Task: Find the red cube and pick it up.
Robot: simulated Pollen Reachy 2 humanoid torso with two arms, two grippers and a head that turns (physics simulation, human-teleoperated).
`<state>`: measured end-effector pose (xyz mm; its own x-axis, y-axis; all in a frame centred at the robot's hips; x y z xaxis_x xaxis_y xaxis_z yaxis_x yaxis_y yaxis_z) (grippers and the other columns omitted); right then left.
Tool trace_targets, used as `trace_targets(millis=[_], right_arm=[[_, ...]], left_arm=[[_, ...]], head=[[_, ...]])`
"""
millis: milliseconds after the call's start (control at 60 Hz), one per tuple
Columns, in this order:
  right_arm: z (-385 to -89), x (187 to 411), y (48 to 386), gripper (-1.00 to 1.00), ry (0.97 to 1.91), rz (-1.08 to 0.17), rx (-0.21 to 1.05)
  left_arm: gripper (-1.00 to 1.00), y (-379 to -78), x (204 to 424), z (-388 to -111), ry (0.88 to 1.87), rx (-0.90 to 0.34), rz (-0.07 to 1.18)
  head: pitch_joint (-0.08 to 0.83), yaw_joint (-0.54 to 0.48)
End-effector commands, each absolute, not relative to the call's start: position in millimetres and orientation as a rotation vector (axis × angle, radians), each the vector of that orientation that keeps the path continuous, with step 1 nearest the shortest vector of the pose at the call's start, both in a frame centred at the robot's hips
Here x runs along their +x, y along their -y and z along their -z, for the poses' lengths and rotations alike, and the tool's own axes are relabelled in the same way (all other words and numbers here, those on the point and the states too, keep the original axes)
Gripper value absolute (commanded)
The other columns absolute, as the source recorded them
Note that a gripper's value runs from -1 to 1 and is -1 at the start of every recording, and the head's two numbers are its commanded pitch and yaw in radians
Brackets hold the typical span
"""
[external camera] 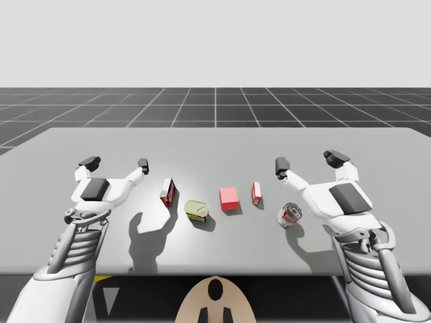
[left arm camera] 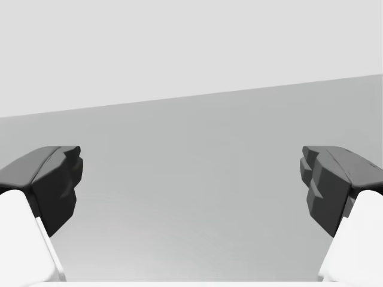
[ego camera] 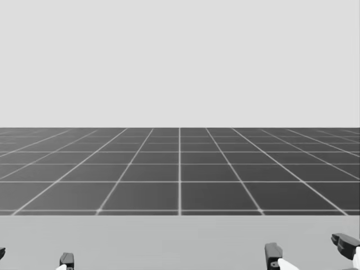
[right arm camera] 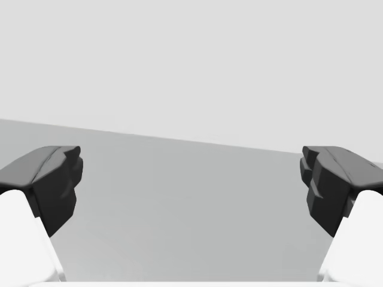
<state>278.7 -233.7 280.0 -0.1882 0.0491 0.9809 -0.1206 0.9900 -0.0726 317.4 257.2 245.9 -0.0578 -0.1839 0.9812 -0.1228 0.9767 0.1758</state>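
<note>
Centre of the high view, slightly below mid-frame, the red cube (external camera: 228,198) sits on the grey table (external camera: 202,151), btw an olive tin (external camera: 196,210) and a small red box (external camera: 256,192). My left gripper (external camera: 116,162) at frame left and right gripper (external camera: 308,161) at frame right both hang w/ fingers wide apart, well apart from the cube.

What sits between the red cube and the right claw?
In the high view, a small red box stands between the red cube and my right gripper.

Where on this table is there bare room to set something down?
The far half of the table, beyond the row, is bare. Crowded: the near middle, from the leftmost box past the red cube to the rightmost can.
</note>
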Motion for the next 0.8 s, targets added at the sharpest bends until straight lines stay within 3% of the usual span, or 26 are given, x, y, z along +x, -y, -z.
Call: trace_targets(millis=[17, 267, 800], right_arm=[[-279.5, 277.7, 233.2, -1.00, 1.764, -0.112, 0.031], [-281.5, 279.8, 236.0, -1.00, 1.741, -0.116, 0.061], [-278.9, 280.2, 232.4, -1.00, 1.724, -0.142, 0.053]], left_arm=[[-1.00, -257.3, 317.9, -245.5, 1.631, 0.243, 0.054], [-1.00, -257.1, 317.5, -245.2, 1.629, 0.242, 0.060], [-1.00, -256.1, 317.2, -244.3, 1.629, 0.255, 0.082]], head=[[0.006, 0.00], [0.077, 0.01], [0.474, -0.02]])
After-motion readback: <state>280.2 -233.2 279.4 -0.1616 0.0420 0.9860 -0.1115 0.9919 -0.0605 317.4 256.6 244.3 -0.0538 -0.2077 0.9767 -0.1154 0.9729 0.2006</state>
